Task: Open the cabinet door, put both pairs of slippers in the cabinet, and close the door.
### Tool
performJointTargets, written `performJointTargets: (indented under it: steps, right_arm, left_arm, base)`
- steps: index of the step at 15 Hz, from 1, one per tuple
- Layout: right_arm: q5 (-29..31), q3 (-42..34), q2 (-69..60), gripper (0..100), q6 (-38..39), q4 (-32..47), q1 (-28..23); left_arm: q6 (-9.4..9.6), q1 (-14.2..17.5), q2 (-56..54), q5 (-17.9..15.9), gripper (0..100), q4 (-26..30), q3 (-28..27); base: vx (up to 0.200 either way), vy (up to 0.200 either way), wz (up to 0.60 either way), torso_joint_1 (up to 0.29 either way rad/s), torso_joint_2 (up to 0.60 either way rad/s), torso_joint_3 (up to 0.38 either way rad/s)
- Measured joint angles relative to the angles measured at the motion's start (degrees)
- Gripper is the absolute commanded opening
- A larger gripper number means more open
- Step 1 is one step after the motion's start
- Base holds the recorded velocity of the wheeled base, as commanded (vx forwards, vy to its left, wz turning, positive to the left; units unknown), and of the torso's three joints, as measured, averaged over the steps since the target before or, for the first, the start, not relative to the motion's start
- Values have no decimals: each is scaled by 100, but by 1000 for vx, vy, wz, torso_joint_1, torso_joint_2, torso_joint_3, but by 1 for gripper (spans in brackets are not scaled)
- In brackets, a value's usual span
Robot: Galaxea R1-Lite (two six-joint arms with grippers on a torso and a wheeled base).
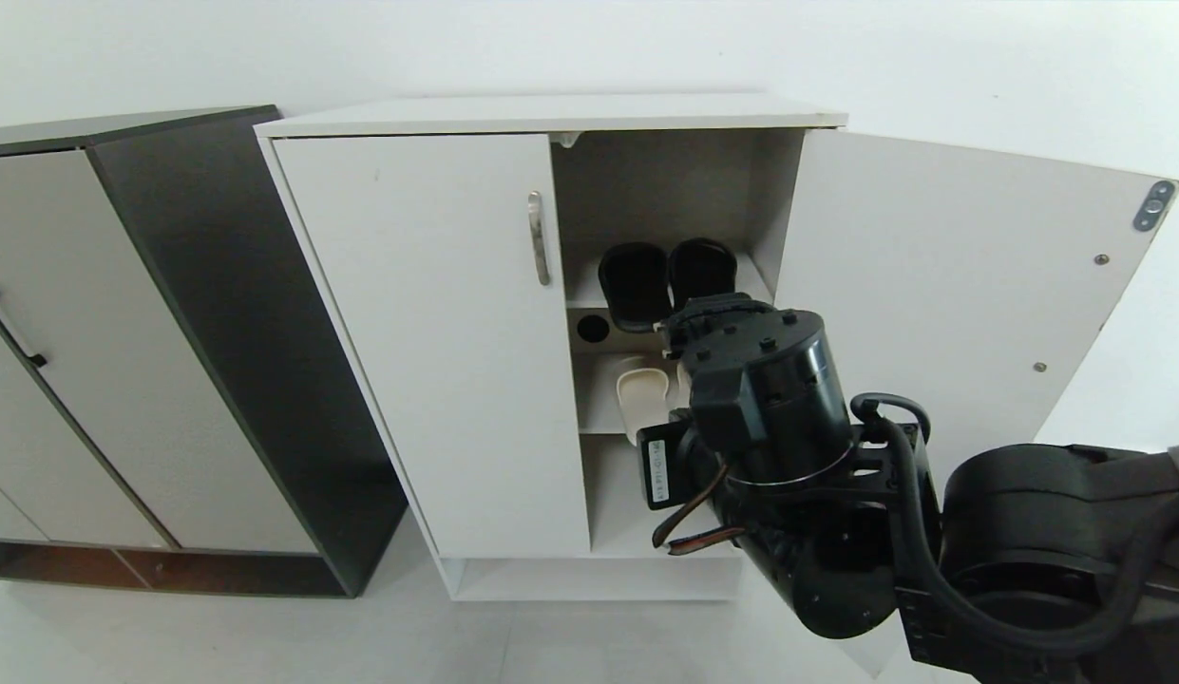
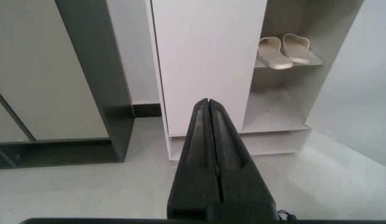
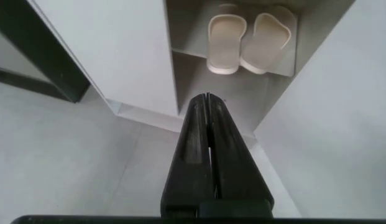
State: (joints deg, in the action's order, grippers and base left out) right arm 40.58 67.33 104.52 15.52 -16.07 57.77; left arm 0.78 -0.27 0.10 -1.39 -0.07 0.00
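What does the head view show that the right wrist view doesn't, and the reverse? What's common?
Head view adds: black slippers on the upper shelf, the handle on the closed left door, and the cabinet top.
Right wrist view adds: the right claw, fingers pressed shut, aimed toward the open compartment.
Shared: cream slippers side by side on the middle shelf, that closed left door, and the floor.
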Motion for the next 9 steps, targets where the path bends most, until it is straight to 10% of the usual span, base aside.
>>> performJointTargets:
  steps: [9]
  right_arm:
    - [11,-62,11,0,-68,0,-22]
  left_arm:
    - [0,2,0,-2,0,0,0]
  base:
    - [0,0,0,0,0,0]
